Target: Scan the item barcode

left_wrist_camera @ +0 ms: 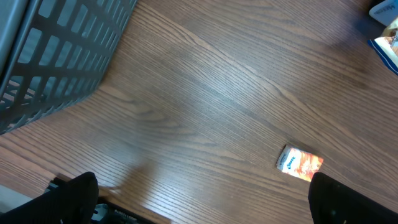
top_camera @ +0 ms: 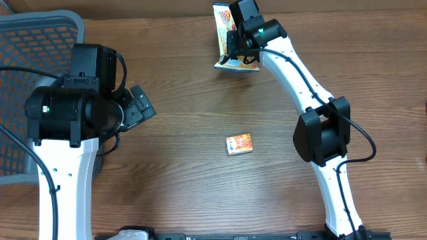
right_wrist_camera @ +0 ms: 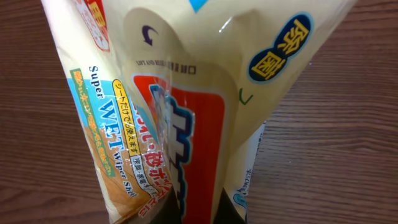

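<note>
The item, a cream and orange wet-wipes pack (top_camera: 221, 20), hangs upright just above the table's far edge. My right gripper (top_camera: 235, 41) is shut on it. In the right wrist view the pack (right_wrist_camera: 186, 93) fills the frame, pinched at its folded end between the dark fingers (right_wrist_camera: 168, 213) of the right gripper (right_wrist_camera: 208, 210). No barcode shows on the faces in view. My left gripper (top_camera: 140, 107) stands open and empty at the left, beside the basket. In its wrist view the left gripper (left_wrist_camera: 202, 202) has its fingers (left_wrist_camera: 74, 199) far apart over bare wood.
A grey mesh basket (top_camera: 27, 47) fills the far left corner, and its wall (left_wrist_camera: 62, 56) shows in the left wrist view. A small orange packet (top_camera: 239, 144) lies flat mid-table, seen near the left gripper's right finger as the packet (left_wrist_camera: 300, 163).
</note>
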